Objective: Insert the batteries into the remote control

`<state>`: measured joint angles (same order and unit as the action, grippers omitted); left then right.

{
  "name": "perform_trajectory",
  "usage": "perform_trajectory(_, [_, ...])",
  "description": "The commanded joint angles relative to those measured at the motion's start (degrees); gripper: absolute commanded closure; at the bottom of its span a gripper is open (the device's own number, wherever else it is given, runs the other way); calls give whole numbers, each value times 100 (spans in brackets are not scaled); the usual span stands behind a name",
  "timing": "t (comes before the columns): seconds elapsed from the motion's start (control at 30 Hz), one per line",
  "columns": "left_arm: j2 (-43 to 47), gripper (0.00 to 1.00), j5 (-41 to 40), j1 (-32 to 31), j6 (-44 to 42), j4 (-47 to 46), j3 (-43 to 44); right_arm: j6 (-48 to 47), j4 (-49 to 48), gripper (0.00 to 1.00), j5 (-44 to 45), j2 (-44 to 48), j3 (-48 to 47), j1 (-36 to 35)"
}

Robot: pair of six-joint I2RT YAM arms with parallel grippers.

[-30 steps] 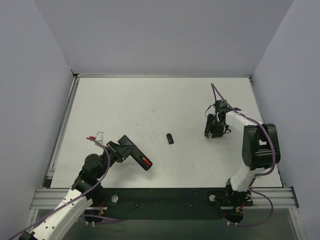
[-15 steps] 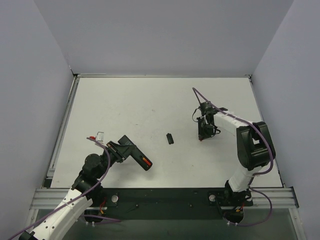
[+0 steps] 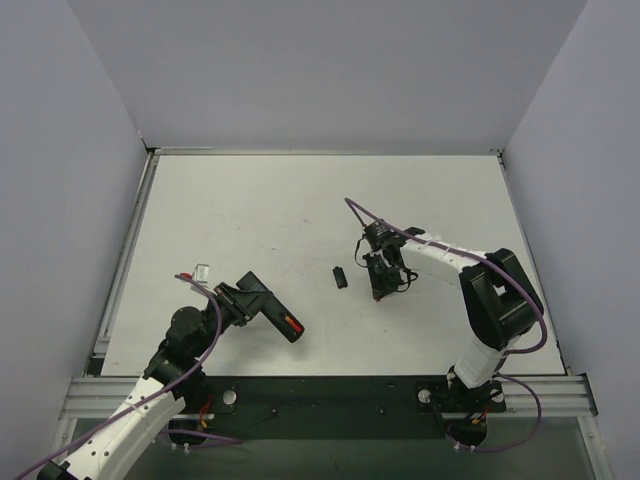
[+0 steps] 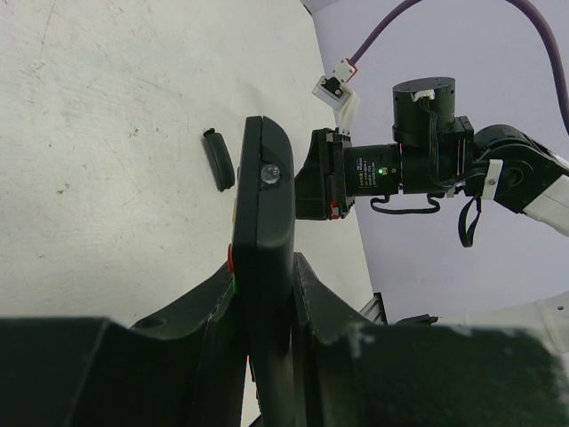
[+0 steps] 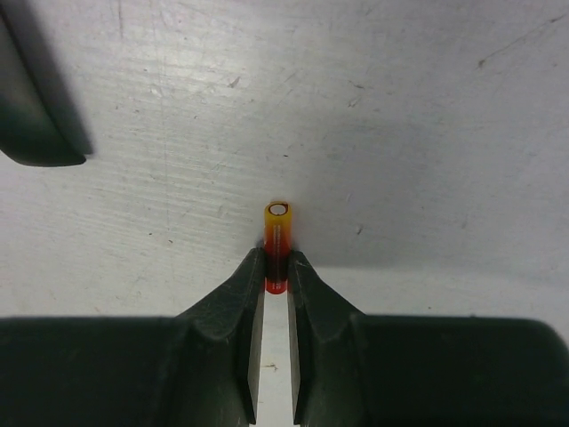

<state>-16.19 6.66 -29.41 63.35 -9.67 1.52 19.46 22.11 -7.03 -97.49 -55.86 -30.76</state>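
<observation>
My left gripper (image 3: 255, 302) is shut on the slim black remote control (image 3: 278, 316), held at the near left with its red and green buttons showing at the edge; in the left wrist view the remote (image 4: 262, 240) stands edge-on between the jaws (image 4: 265, 294). My right gripper (image 3: 379, 291) is shut on one red battery (image 5: 276, 245), held upright above the table near the middle. The battery's tip (image 3: 378, 297) barely shows in the top view. A second battery is in the remote's open slot.
A small black flat cover piece (image 3: 341, 277) lies on the white table between the arms; it also shows in the left wrist view (image 4: 219, 159) and at the upper left of the right wrist view (image 5: 27, 116). Grey walls surround the table.
My right gripper has moved left and nearer with the battery, from the right side toward the table's middle, ending close to the cover piece. The left arm and remote have not moved.
</observation>
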Motion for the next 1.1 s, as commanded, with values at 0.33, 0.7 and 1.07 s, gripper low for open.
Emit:
perform_trajectory(0.33, [528, 100, 29, 32, -7, 79, 103, 444, 189, 68, 334, 230, 338, -474])
perform_trajectory(0.7, [573, 100, 38, 32, 37, 115, 77, 594, -101, 74, 211, 415, 672, -685])
perform_trajectory(1.07, [766, 100, 20, 32, 63, 290, 103, 1243, -855, 100, 140, 301, 900, -747])
